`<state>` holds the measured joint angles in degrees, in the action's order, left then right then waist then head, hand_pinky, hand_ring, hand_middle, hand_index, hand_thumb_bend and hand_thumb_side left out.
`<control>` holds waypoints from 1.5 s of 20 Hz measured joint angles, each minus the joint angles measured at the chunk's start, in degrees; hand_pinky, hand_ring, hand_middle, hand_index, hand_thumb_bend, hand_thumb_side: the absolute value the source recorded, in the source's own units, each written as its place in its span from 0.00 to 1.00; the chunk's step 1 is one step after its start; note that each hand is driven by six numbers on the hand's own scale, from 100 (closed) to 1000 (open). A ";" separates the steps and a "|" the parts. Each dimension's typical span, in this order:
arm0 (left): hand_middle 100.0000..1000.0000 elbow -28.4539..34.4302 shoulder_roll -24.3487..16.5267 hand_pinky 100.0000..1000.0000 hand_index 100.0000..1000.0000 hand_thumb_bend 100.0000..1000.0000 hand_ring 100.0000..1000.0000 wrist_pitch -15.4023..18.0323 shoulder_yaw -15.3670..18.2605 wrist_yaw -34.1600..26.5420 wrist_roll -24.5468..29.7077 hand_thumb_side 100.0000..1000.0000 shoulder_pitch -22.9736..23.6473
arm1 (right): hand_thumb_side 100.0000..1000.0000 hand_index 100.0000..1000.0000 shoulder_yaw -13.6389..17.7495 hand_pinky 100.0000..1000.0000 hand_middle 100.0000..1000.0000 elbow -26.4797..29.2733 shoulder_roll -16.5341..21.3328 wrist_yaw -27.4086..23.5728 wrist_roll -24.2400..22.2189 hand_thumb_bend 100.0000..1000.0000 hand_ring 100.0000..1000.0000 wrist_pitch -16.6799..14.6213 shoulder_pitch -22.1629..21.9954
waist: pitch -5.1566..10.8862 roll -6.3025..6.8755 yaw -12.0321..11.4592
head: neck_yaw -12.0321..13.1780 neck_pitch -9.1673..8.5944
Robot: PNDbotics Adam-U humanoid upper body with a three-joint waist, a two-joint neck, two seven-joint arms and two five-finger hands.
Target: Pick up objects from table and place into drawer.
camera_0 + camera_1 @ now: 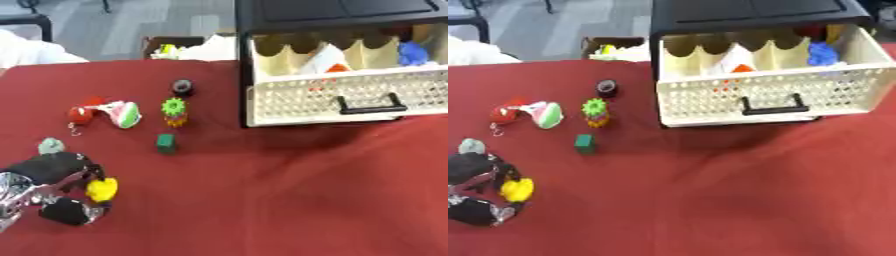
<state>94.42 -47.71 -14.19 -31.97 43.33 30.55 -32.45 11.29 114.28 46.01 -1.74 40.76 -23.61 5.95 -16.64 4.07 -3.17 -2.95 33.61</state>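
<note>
Tablecloth [289, 200] red, drawer [767, 95] open, left hand [54, 187] fingers apparently grasping yellow object [101, 189].

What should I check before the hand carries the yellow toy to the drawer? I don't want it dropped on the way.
1. Left hand curled around the yellow toy: ok.
2. Toy lifted clear of the red table: cannot tell.
3. Drawer pulled open: ok.
4. Free room inside the drawer: ok; a blue object and an orange-and-white item lie there, with open compartments.
5. Direct path toward the drawer: not ok; the green block and green gear toy stand between.
</note>
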 measured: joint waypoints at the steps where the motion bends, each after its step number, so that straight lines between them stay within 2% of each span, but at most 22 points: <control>1: 0.46 -0.09 0.01 0.39 0.77 0.15 0.40 -0.07 0.01 0.13 -0.27 0.53 -0.01 | 1.00 0.61 0.00 0.52 0.35 0.00 -0.02 0.00 -0.03 0.00 0.40 0.04 -0.04 | 0.00 0.00 0.01 | 0.02 0.00; 5: 0.48 0.67 0.00 0.40 0.80 0.16 0.41 -0.42 0.80 0.29 -1.64 0.58 -0.01 | 1.00 0.61 0.00 0.52 0.35 0.00 -0.12 0.12 -0.11 0.00 0.40 0.17 -0.55 | 0.00 -0.01 -0.07 | 0.02 0.00; 10: 0.51 3.68 -0.37 0.42 0.82 0.18 0.43 -1.28 2.59 0.21 -2.67 0.60 0.19 | 1.00 0.61 0.00 0.52 0.35 0.00 -0.14 0.19 -0.10 0.00 0.40 0.25 -0.92 | 0.05 0.04 -0.48 | 0.02 0.00; 15: 0.60 4.20 -1.10 0.49 0.90 0.27 0.51 -2.58 2.88 -0.34 -1.65 0.78 0.61 | 1.00 0.60 0.00 0.52 0.35 0.00 -0.14 0.18 -0.01 0.00 0.40 0.36 -0.91 | 0.39 0.11 -0.67 | 0.11 0.00; 21: 0.63 0.81 -0.67 0.52 0.89 0.31 0.55 -6.09 1.60 -3.32 1.28 0.87 0.07 | 1.00 0.60 0.01 0.52 0.34 0.00 -0.14 0.13 -0.10 0.00 0.40 0.46 -0.88 | 0.40 0.24 -0.61 | 0.35 0.01; 30: 0.61 -2.32 1.20 0.54 0.84 0.31 0.56 -8.03 -0.22 -5.05 2.51 0.91 -0.97 | 1.00 0.60 0.03 0.52 0.34 0.00 -0.26 0.02 -0.28 0.00 0.40 0.82 -0.69 | 0.41 0.42 -0.62 | 0.84 0.02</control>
<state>92.09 -46.51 -22.22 -32.19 38.28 33.07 -33.42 11.32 114.27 45.75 -1.72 40.49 -22.79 5.26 -16.23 4.49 -3.79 -2.11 33.63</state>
